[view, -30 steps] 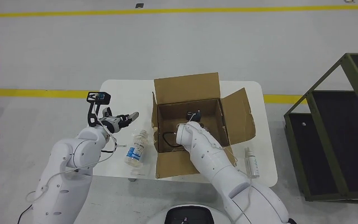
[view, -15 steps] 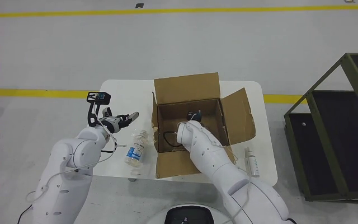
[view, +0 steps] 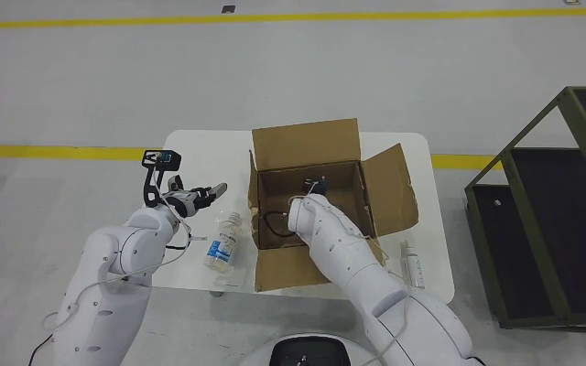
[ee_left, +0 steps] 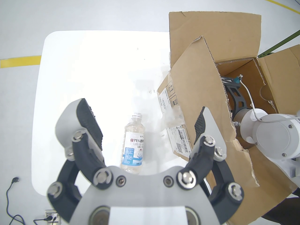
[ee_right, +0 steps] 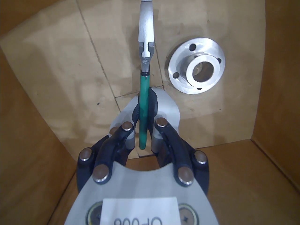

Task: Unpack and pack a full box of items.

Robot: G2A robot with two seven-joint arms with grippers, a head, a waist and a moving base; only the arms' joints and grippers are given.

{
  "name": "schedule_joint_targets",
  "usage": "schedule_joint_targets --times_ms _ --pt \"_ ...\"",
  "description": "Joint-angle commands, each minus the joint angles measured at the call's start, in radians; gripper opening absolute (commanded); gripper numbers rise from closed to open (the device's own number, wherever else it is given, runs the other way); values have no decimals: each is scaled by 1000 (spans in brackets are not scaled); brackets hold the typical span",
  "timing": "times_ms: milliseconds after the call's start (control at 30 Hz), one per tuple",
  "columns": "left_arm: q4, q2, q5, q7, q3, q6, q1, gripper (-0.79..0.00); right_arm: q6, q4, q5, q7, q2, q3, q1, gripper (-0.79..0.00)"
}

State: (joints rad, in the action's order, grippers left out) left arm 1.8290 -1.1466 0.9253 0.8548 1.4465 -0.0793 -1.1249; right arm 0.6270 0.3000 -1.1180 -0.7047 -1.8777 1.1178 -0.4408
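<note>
1. Box (view: 307, 197): brown cardboard with all flaps open, standing at the centre of the top view on the white bench (view: 197, 156).
2. Right pincer (ee_right: 144, 108): down inside the box, pressed together on the green handle of the pliers (ee_right: 145, 36). The steel nose points away from the pincer over the box floor. Whether its tip touches the cardboard cannot be told.
3. Metal flange (ee_right: 196, 68): a round piece with a central bore, lying flat on the box floor just beside the pliers' nose and apart from it.
4. Left pincer (ee_left: 143, 108): spread wide and holding nothing. In the top view it sits left of centre, over the bench and beside the box's left flap.
5. Clear bottle (view: 222, 242): lies on its side on the bench, lower left of the box, between the left pincer and the box wall.
6. Small bottle (view: 412, 265): lies near the bench's right edge, lower right of the box.
7. Change: over the last second the right forearm has edged slightly toward the upper left inside the box. The left arm and both bottles have not shifted.
8. Reading: two items lie outside and two remain in the box, so unpacking appears partly done. The pliers look to be the item in hand, and the flange is untouched.
</note>
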Motion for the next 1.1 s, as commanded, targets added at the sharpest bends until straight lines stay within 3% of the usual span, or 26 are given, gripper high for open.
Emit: schedule_joint_targets --times_ms 0,233,367,667,800,933,1067 --pt "0 0 0 0 0 0 0 0 -6 15 -1 0 1 0 -2 -785" --pt "0 0 0 0 0 0 0 0 -32 135 -10 -28 20 14 -34 -785" --pt "0 0 0 0 0 0 0 0 -49 283 -29 -66 50 46 -93 -785" --pt "0 0 0 0 0 0 0 0 -175 906 -136 -281 140 190 -402 -785" --pt "0 0 0 0 0 0 0 0 -261 1151 -152 -308 165 249 -537 -785" --pt "0 0 0 0 0 0 0 0 -353 1258 -117 -271 179 290 -617 -785" --pt "0 0 0 0 0 0 0 0 -373 1266 -88 -253 183 308 -636 -785"
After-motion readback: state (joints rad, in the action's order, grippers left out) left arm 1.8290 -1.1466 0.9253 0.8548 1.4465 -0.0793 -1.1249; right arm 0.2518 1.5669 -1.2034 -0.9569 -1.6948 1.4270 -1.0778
